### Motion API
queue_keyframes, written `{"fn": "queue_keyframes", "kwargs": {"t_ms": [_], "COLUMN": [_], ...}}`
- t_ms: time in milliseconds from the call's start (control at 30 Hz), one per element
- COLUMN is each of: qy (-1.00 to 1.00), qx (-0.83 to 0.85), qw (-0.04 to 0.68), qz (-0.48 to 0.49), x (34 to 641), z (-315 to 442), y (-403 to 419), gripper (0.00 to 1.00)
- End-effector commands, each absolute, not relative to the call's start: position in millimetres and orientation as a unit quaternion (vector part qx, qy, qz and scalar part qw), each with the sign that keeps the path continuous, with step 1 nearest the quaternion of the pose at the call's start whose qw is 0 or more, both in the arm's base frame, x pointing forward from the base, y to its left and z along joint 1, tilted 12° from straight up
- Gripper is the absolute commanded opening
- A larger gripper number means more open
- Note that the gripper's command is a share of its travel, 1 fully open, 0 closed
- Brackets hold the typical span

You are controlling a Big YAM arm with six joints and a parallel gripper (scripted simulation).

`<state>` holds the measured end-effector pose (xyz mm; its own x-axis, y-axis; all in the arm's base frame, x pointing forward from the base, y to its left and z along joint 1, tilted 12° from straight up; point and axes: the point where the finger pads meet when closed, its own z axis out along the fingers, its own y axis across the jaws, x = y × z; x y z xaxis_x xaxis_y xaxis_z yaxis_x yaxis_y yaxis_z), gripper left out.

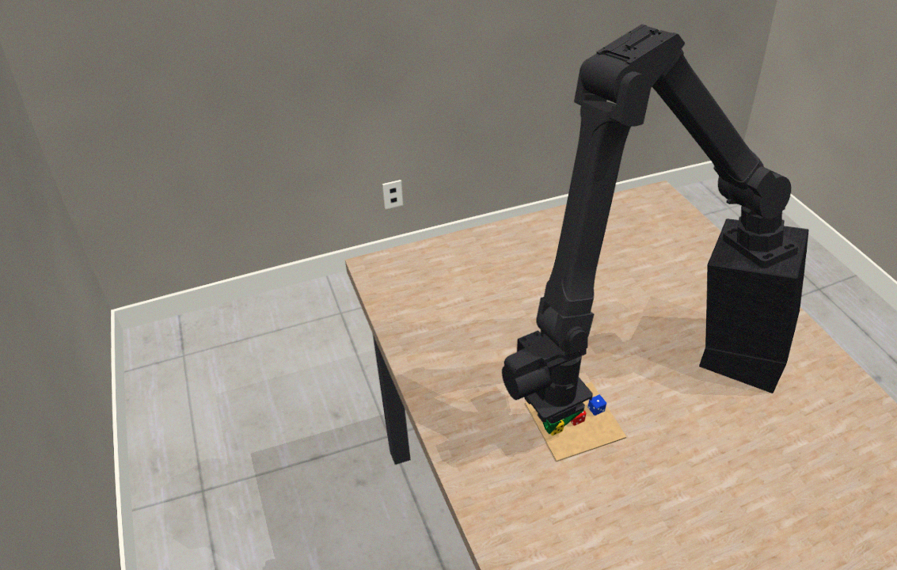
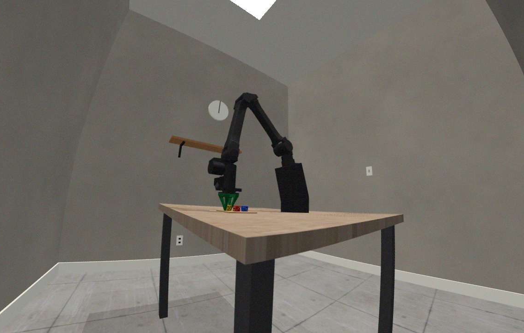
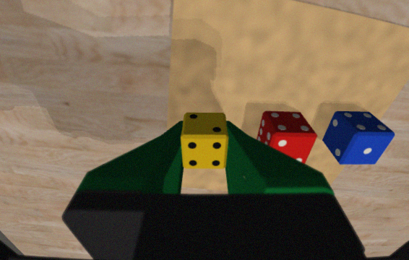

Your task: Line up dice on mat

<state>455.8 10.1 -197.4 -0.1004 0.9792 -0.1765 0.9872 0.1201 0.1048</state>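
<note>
Only the wrist view shows the hand (image 3: 204,155) clamped on the yellow die (image 3: 204,141) above the mat (image 3: 280,65) edge, bare mat beyond.

No readable text (only pips on the dice (image 3: 204,144))

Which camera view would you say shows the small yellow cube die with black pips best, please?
The wrist view: the small yellow cube die with black pips fills the centre, gripped between the green jaws, pips countable. The top and exterior views show only a yellow speck there.
</note>
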Motion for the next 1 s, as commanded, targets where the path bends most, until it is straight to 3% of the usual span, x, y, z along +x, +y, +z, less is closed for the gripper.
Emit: {"fn": "queue_keyframes", "kwargs": {"t_ms": [0,800,967], "qy": [0.742,0.742,0.742], "qx": [0.661,0.661,0.661], "qw": [0.116,0.116,0.116], "qz": [-0.005,-0.005,-0.005], "x": [473.1,473.1,473.1], "z": [-192.4,-192.4,-192.4], "y": [9.7,9.7,9.7], "gripper": [0.20,0.20,0.28]}}
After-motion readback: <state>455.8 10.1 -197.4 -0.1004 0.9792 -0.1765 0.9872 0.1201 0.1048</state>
